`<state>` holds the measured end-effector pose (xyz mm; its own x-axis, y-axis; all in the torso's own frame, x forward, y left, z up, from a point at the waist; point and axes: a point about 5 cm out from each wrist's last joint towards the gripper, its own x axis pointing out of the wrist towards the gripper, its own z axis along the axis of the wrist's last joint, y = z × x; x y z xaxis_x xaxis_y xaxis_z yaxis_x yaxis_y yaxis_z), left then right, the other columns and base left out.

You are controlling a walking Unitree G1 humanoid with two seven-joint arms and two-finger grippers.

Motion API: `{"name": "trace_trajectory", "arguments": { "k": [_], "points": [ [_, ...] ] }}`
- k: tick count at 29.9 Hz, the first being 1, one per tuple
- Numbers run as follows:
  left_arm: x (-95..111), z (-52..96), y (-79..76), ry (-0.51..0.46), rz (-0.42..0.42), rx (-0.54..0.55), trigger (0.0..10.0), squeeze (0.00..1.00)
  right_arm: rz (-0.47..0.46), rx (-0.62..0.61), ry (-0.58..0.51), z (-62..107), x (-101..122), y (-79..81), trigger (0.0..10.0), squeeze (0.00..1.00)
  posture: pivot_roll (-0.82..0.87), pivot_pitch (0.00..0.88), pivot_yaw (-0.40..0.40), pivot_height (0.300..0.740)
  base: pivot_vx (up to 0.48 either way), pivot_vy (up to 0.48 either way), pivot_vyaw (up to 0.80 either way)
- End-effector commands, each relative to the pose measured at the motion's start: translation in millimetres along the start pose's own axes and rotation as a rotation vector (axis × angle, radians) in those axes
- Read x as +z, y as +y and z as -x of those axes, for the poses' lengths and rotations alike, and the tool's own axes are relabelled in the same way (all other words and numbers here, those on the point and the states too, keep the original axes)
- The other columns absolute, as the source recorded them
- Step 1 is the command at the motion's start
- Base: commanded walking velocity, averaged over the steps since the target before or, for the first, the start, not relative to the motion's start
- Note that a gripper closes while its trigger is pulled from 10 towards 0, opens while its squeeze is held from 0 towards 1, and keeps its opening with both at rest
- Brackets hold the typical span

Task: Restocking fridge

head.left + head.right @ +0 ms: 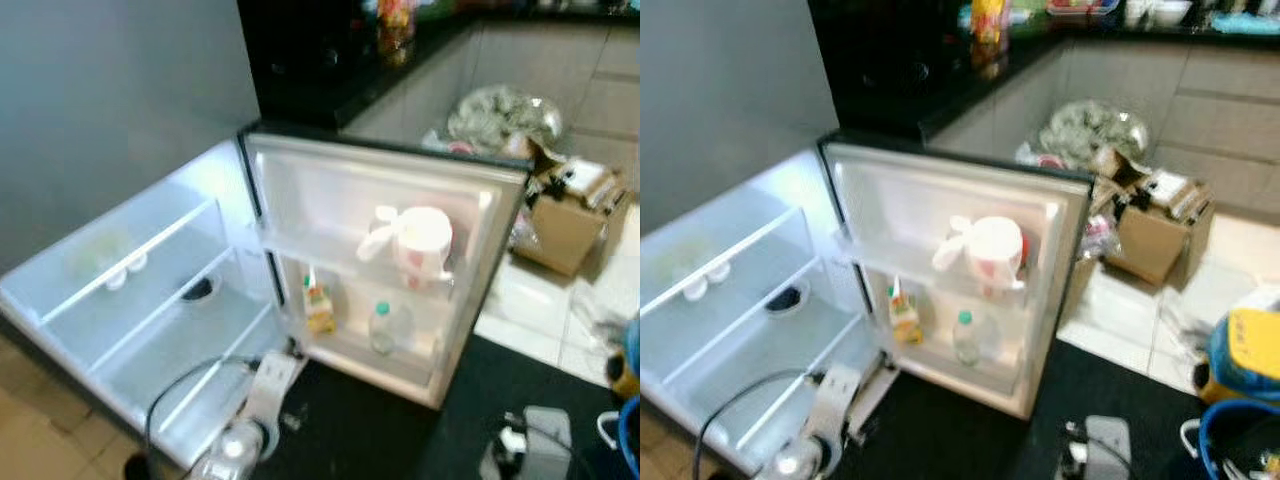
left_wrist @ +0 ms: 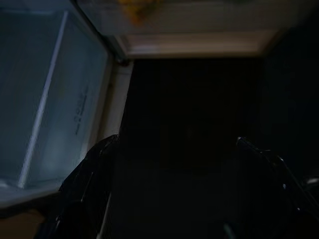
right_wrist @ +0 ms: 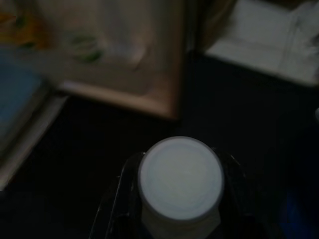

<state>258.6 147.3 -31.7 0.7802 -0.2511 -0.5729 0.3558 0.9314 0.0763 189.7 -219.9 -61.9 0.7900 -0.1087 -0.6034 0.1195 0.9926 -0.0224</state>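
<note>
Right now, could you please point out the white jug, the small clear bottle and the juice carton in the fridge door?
white jug (image 1: 422, 243), left eye view, its body.
small clear bottle (image 1: 382, 330), left eye view, its middle.
juice carton (image 1: 319, 309), left eye view, its front.

Head views soft and blurred, the fridge interior (image 1: 150, 290) glowing bright; both wrist views dark and unfocused

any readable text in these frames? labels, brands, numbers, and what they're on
None can be read.
Small carton in the fridge door: print too blurred.
Bottle beside it: label too blurred.
Fridge shelf, left wrist view: a line of dark print, too small to read.
Cardboard box on the floor: markings blurred.
</note>
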Motion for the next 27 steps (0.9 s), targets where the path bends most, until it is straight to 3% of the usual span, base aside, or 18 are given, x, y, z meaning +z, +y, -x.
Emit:
{"name": "trace_trajectory", "arguments": {
  "k": [1, 14, 20, 21, 27],
  "points": [
    [4.7, -0.8, 2.6, -0.018, -0.026, 0.011, 10.0, 0.00, -0.003, -0.027, -0.003, 1.7, -0.4, -8.8, 10.0, 0.00, -0.13, 0.065, 0.128, 0.726, 0.000, 0.000, -0.80],
    [11.3, -2.8, 5.7, -0.038, 0.007, 0.032, 10.0, 0.00, 0.018, -0.012, -0.011, -2.1, 7.9, -11.0, 10.0, 0.00, -0.12, 0.054, 0.108, 0.726, 0.000, 0.000, -0.80],
    [9.8, -1.1, 12.6, -0.039, 0.031, 0.067, 10.0, 0.00, 0.149, 0.117, -0.059, -8.9, 23.5, 6.6, 10.0, 0.00, -0.12, 0.043, 0.087, 0.726, 0.000, 0.000, -0.13],
    [9.1, -0.3, 13.9, -0.045, 0.040, 0.082, 10.0, 0.00, 0.182, 0.171, -0.061, -11.7, 28.3, 14.7, 10.0, 0.00, -0.10, 0.034, 0.053, 0.726, 0.000, 0.000, 0.00],
    [6.6, 2.6, 15.8, -0.070, 0.066, 0.105, 10.0, 0.00, 0.217, 0.289, -0.075, -18.6, 42.8, 35.4, 10.0, 0.00, -0.05, 0.025, -0.005, 0.726, 0.000, 0.000, 0.00]
  ]
}}
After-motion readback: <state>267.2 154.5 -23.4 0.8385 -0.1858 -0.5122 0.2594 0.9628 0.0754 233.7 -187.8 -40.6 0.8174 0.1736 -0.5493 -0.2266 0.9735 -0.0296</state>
